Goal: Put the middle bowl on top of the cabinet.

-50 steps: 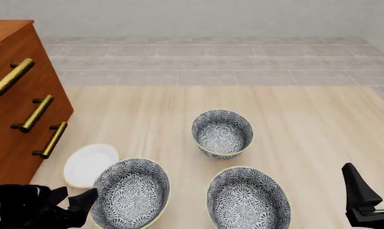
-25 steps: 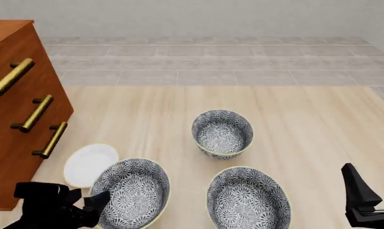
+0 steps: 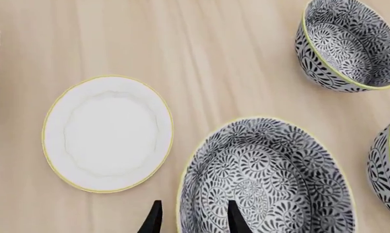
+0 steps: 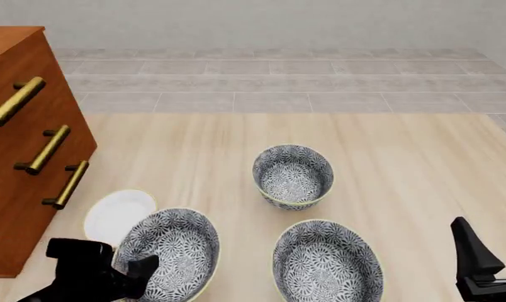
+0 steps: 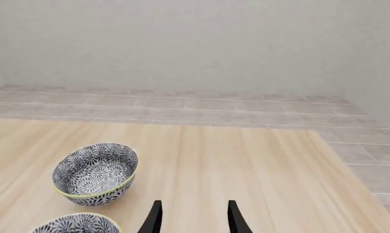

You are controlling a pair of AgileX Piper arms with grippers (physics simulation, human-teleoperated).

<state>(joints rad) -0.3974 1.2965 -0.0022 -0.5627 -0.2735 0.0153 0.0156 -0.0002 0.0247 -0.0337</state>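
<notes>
Where fingers (image 3: 233, 218) straddle: middle bowl (image 3: 266, 177) rim.

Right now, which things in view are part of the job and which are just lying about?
Job:
- middle bowl, rim between the fingers of the open left tool
- cabinet

Lying about:
- white plate
- far bowl
- right-hand bowl
- right tool, open, holding nothing

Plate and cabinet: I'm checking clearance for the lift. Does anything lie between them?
Nothing. The front view shows only bare table between plate and cabinet.
</notes>
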